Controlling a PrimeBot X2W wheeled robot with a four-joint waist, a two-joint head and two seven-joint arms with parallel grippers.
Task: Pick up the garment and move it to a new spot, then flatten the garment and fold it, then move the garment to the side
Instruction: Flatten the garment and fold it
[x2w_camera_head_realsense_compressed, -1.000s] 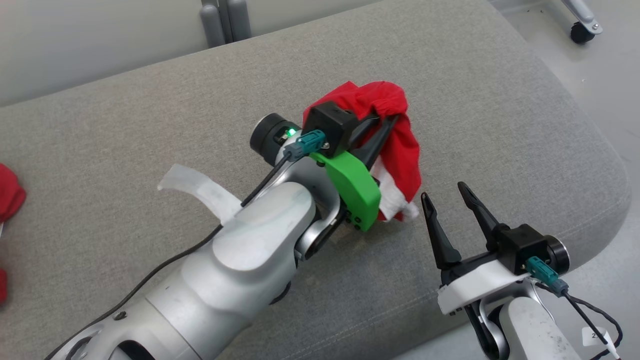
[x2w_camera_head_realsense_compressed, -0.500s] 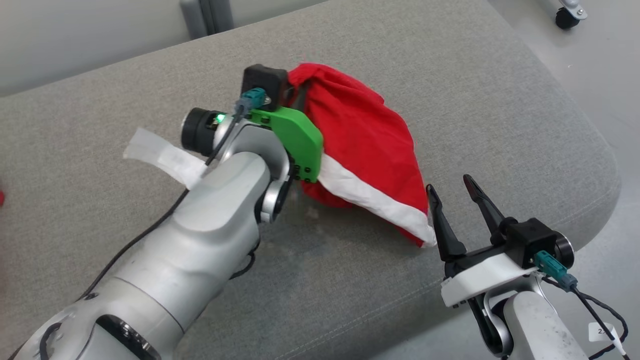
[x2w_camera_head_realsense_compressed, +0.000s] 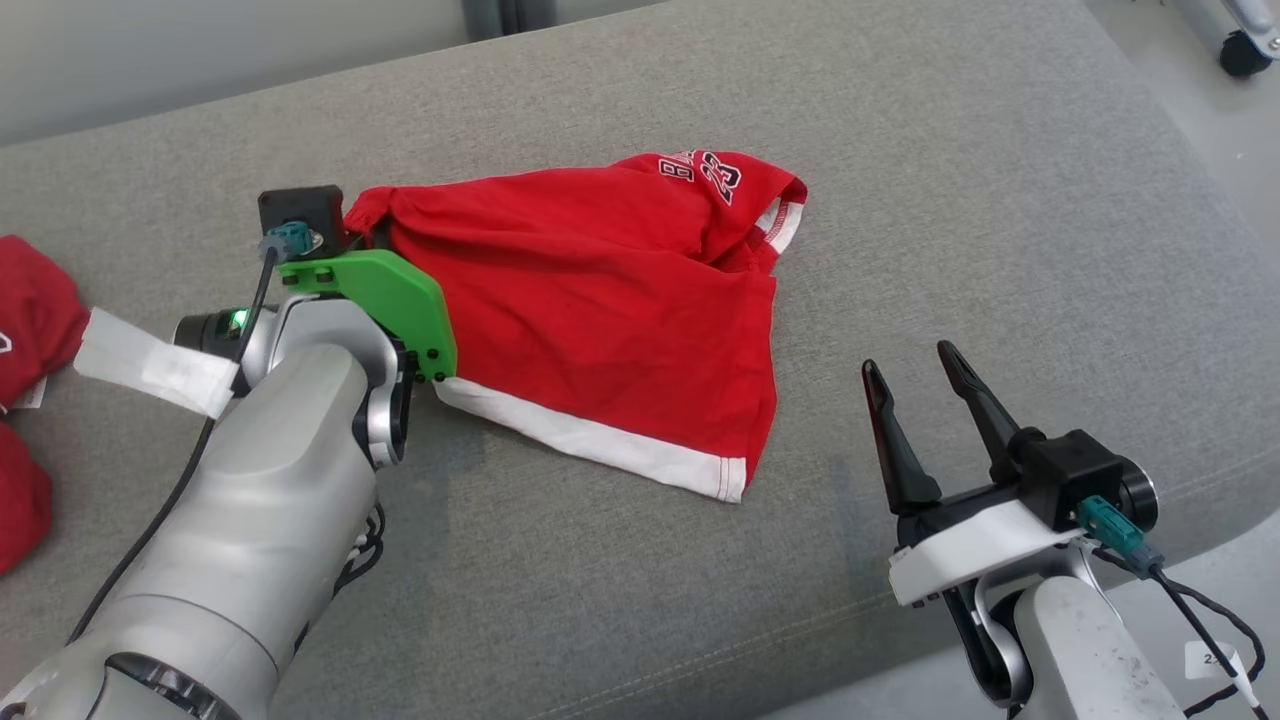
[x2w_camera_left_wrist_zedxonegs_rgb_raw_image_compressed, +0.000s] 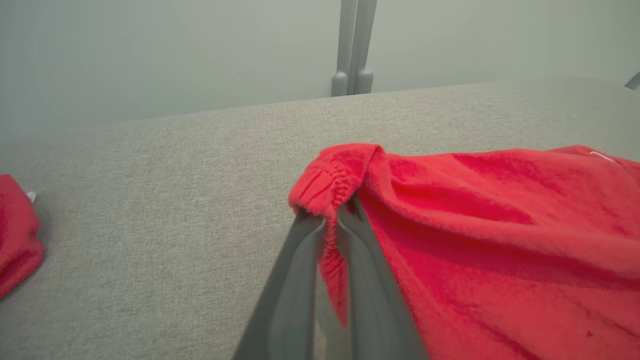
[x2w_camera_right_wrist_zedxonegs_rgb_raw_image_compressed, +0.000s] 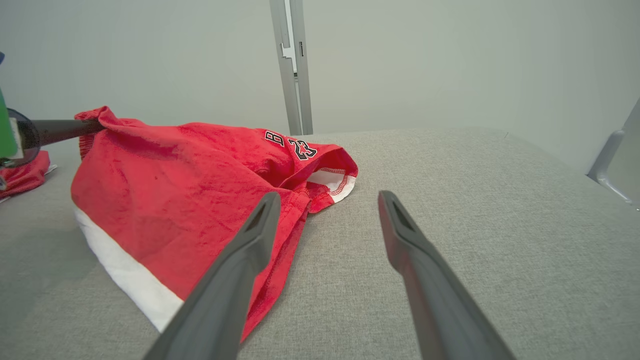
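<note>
flattening step: left gripper (x2w_camera_left_wrist_zedxonegs_rgb_raw_image_compressed: 327, 225) pinches red shorts (x2w_camera_head_realsense_compressed: 600, 300) at waistband (x2w_camera_left_wrist_zedxonegs_rgb_raw_image_compressed: 325, 185); right gripper (x2w_camera_head_realsense_compressed: 908, 358) wide, empty, likely needed on opposite corner.

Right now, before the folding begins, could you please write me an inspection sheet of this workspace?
Surface: grey woven fabric cushion; the garment lies on it.
Job's things: red cloth garment with white hem, partly spread, one gathered corner lifted.
Clutter: second red cloth on the cushion, to the robot's left.
Grippers: left gripper shut on the garment's gathered corner; right gripper open, apart from the garment.
Cables: black left-arm cable; black right-wrist cable.
Surroundings: pale wall; grey upright post; black castor wheel.
</note>
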